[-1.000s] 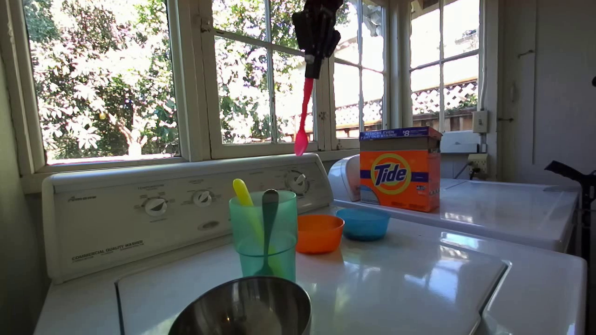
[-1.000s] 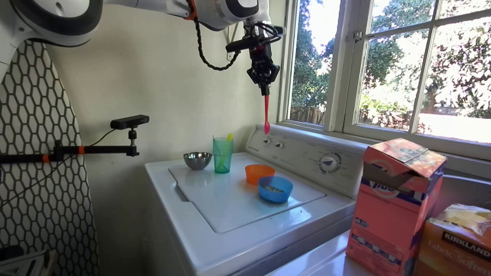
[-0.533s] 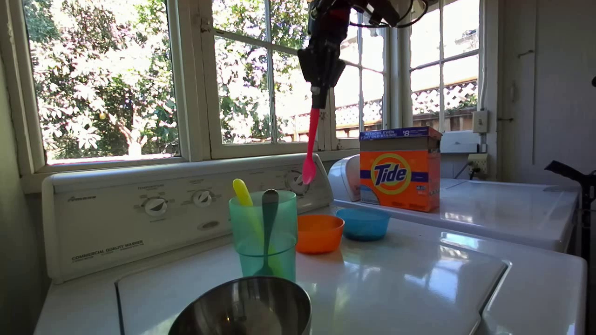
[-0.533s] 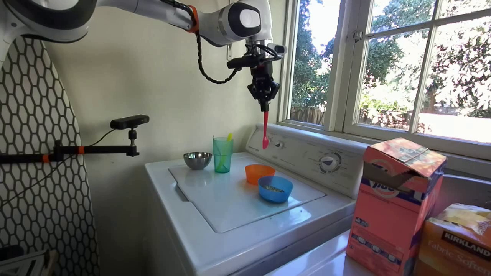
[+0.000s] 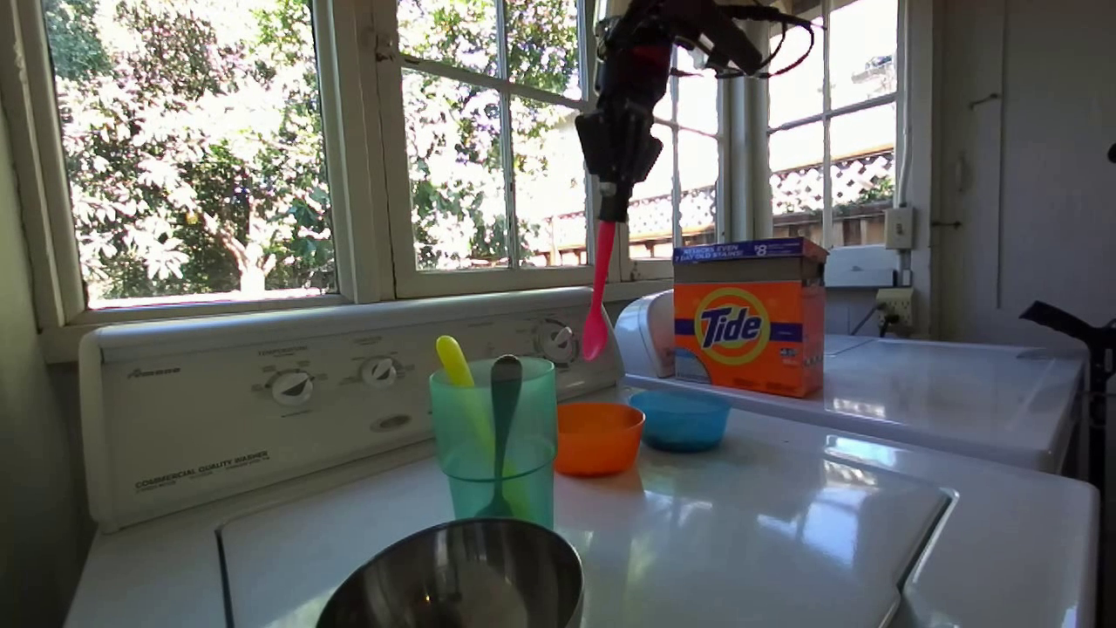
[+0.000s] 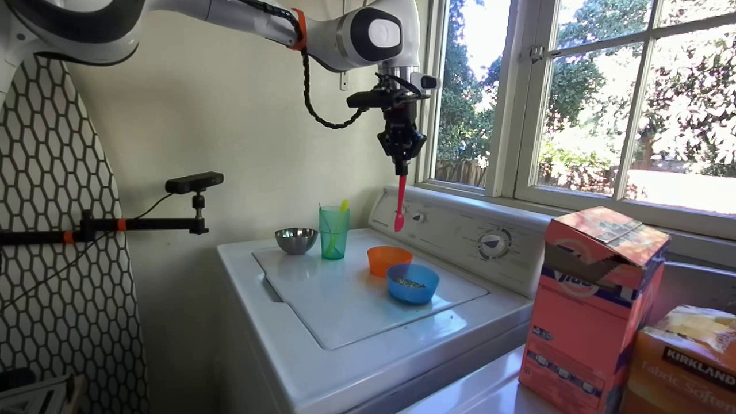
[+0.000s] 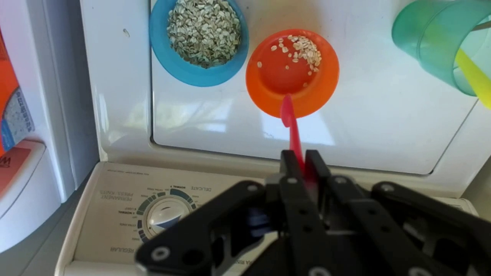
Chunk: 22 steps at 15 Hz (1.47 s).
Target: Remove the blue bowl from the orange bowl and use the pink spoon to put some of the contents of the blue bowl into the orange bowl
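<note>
Well, the pink spoon [image 6: 401,198] hangs from my claw [image 7: 301,156], scoop end down and a little tilted, in the air above the washer [image 6: 368,313]. My fingers [image 7: 317,165] are clamped on the upper end of its handle, one on each side, parted only by the handle's own thickness. I touch that handle alone. From my wrist the scoop seems to overlap the edge of the orange bowl [image 7: 326,82], yet both exterior views show it well above the rim. Inside that bowl a small heap of oats [image 7: 308,50] lies toward one side, with single flakes strewn around. Just beside it on the lid stands the blue bowl [image 7: 191,76], holding a far larger pile; whether the two bowls touch, I cannot tell. Farther out is an upright green cup [image 5: 534,436], with a yellow utensil [image 5: 454,359] and a grey utensil [image 5: 505,410] leaning in it. Near the cup sits a metal bowl [image 6: 296,247]. On the neighbouring white appliance [image 5: 924,384] stands a detergent box [image 5: 748,331] marked Tide.
</note>
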Each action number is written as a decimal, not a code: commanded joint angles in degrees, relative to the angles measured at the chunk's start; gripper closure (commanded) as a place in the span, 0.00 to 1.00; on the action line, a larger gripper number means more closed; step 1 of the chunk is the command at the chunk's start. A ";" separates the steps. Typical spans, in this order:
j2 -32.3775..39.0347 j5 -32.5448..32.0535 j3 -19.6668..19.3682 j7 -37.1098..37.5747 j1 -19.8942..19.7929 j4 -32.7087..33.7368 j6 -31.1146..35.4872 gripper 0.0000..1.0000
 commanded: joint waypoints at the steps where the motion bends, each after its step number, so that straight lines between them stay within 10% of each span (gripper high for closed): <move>1: -1.55 3.77 -1.17 1.07 -2.77 -1.84 -0.68 0.98; 12: -9.47 4.30 -3.90 10.67 -4.63 -13.32 -0.01 0.98; 22: -6.41 5.17 -1.39 7.35 -9.10 -8.33 -2.62 0.98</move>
